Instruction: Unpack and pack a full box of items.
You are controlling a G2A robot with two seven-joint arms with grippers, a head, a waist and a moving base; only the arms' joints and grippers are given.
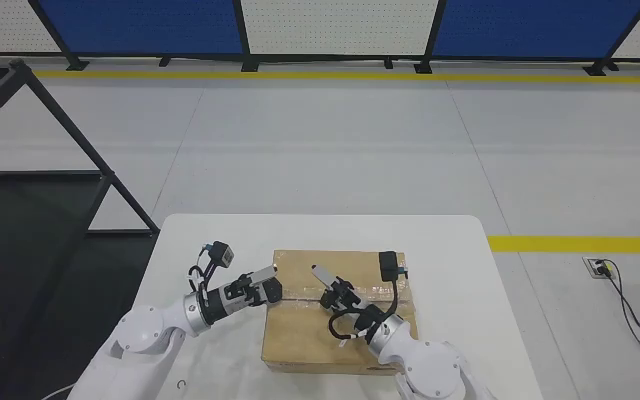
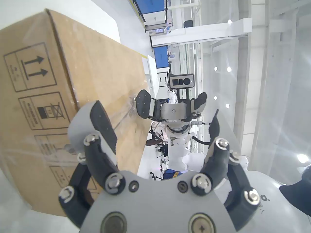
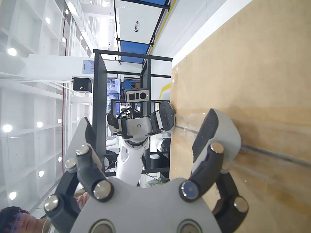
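Note:
A closed cardboard box [image 1: 300, 335] stands on the white table [image 1: 200, 240], its top seam sealed with clear tape [image 1: 300, 297]. My left gripper [image 1: 264, 290] is open at the box's left end, level with the seam, one finger lying against the upper edge [image 2: 102, 122]. My right gripper [image 1: 330, 288] is open above the middle of the lid, one pad [image 3: 206, 132] resting on the tape line. The two grippers face each other along the seam: the right gripper [image 2: 170, 103] shows in the left wrist view, the left gripper [image 3: 143, 120] in the right wrist view. Neither holds anything.
The box [image 2: 48, 73] takes up the table's middle, with bare tabletop left, right and behind it. A black metal frame [image 1: 60, 130] stands beyond the table's left edge. Blue partition panels [image 1: 330, 25] line the far side of the floor.

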